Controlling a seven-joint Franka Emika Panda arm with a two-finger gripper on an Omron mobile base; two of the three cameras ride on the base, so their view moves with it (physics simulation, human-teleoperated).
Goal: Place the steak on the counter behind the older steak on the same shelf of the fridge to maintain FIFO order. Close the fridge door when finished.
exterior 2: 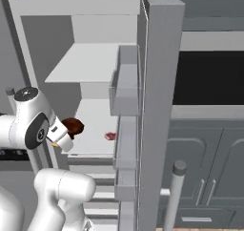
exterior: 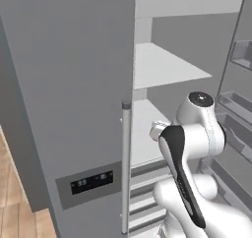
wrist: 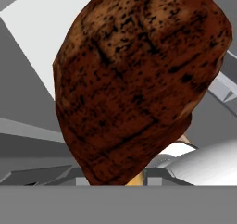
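Dark brown, the rounded lump of steak (exterior 2: 73, 126) is pinched in the tool (exterior 2: 64, 136) at the front edge of the white fridge shelf (exterior 2: 95, 115). Carrying step; next it must go deeper, behind the flat pink-red older steak (exterior 2: 110, 136).

The steak (exterior 2: 73, 126), a dark brown rounded lump, sits clamped at the tip of the pincer (exterior 2: 66, 132), held above the front edge of the white shelf (exterior 2: 95, 125). The older steak (exterior 2: 110, 136), flat and pink-red, lies on that shelf off to the pincer's right, well apart, inside the open fridge (exterior: 69, 84).
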